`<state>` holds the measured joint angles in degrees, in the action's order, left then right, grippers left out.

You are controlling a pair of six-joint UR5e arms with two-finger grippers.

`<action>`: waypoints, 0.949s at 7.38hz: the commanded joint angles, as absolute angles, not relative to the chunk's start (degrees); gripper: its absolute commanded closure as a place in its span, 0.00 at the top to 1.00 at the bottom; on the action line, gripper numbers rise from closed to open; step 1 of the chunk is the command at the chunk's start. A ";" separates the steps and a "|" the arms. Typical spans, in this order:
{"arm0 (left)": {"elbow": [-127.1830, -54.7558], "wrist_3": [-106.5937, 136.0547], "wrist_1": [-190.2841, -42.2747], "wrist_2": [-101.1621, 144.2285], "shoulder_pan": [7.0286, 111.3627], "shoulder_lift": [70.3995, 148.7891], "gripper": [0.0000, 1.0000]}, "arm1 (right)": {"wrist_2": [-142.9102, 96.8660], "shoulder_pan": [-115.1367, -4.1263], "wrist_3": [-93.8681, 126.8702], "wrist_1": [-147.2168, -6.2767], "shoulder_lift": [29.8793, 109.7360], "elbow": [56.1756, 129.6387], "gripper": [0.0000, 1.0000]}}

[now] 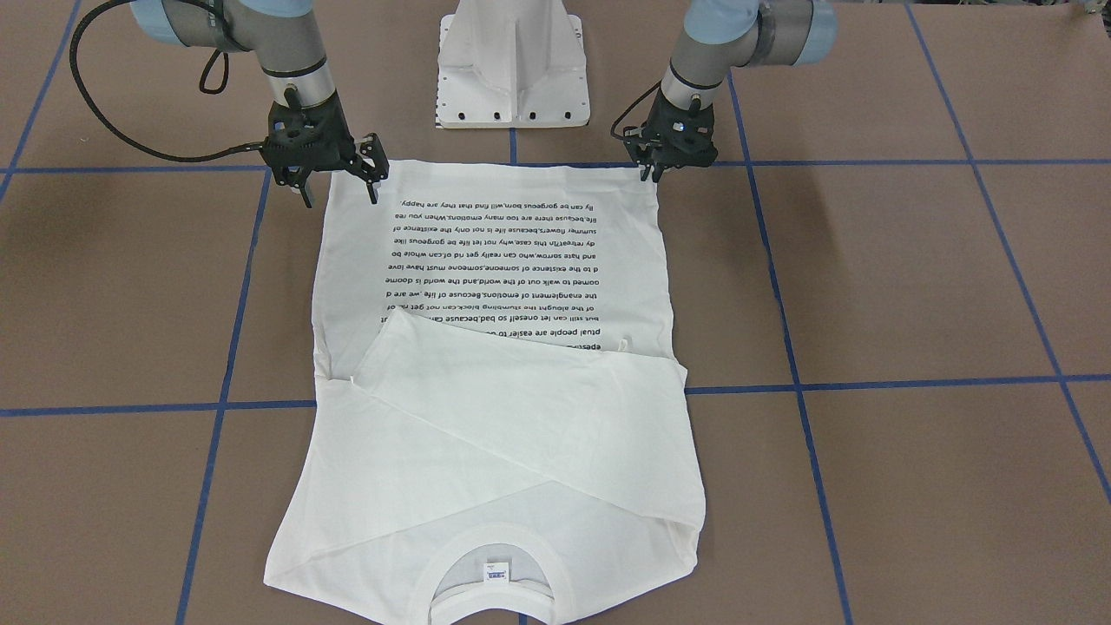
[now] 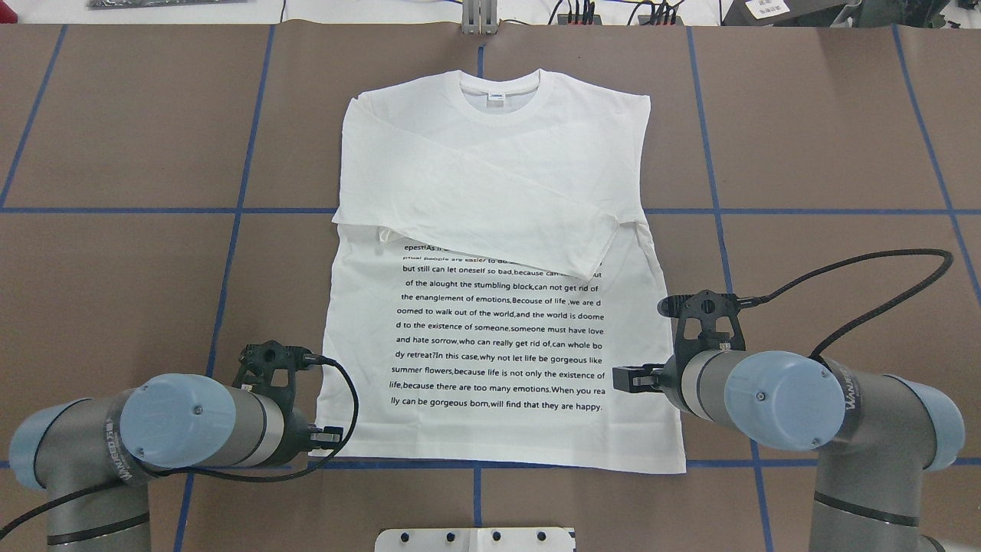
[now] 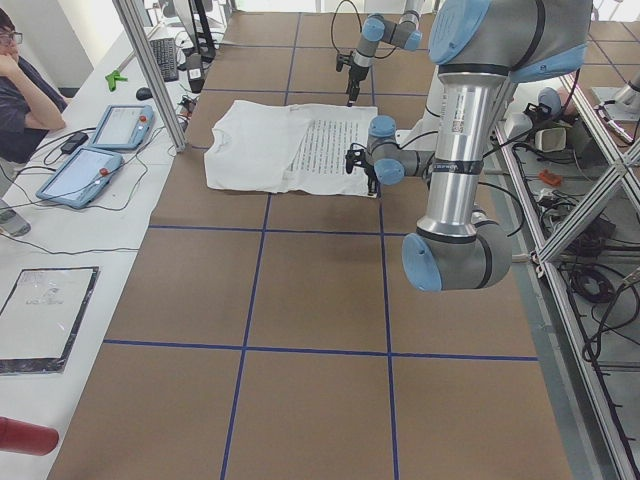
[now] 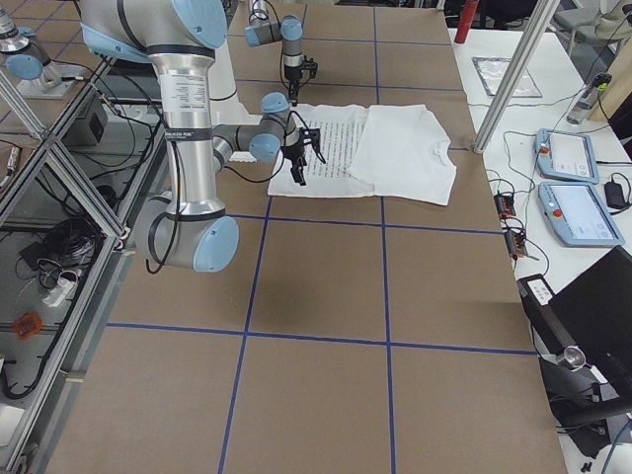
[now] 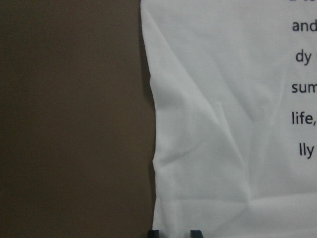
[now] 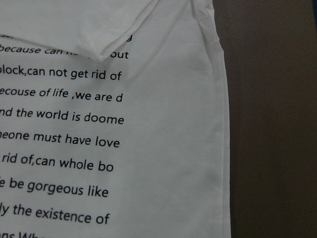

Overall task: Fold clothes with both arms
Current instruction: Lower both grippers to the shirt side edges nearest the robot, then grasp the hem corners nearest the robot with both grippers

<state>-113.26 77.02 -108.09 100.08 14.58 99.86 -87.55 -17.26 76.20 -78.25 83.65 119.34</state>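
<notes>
The clothes are one white long-sleeved T-shirt (image 1: 521,417) lying flat, black text up, collar away from the robot. Its sleeves are folded across the chest (image 2: 490,161). My left gripper (image 1: 654,176) hangs low over one hem corner with its fingers close together. Its two fingertips (image 5: 154,233) show at the bottom of the left wrist view, over the cloth (image 5: 223,148), with a narrow strip of shirt between them. My right gripper (image 1: 340,193) is wide open and straddles the shirt's side edge at the other hem corner. The right wrist view shows that printed edge (image 6: 173,148) and part of a folded sleeve.
The white pedestal base (image 1: 512,69) stands just behind the hem, between the arms. Blue tape lines (image 2: 230,211) grid the brown table. A seated person (image 3: 20,90) and teach pendants (image 3: 90,170) are at the far bench. Black cables (image 2: 866,264) loop from both wrists.
</notes>
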 commanded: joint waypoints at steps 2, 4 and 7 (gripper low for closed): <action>-113.90 77.52 -106.44 98.97 14.41 99.93 0.00 | -86.32 -15.83 77.07 -78.05 84.63 119.27 1.00; -113.91 77.52 -106.44 98.96 14.41 99.93 0.00 | -83.59 -12.93 79.53 -77.70 85.95 119.53 0.99; -113.91 77.52 -106.44 99.05 14.41 99.93 0.00 | -81.05 -8.55 83.49 -77.70 90.06 122.59 0.88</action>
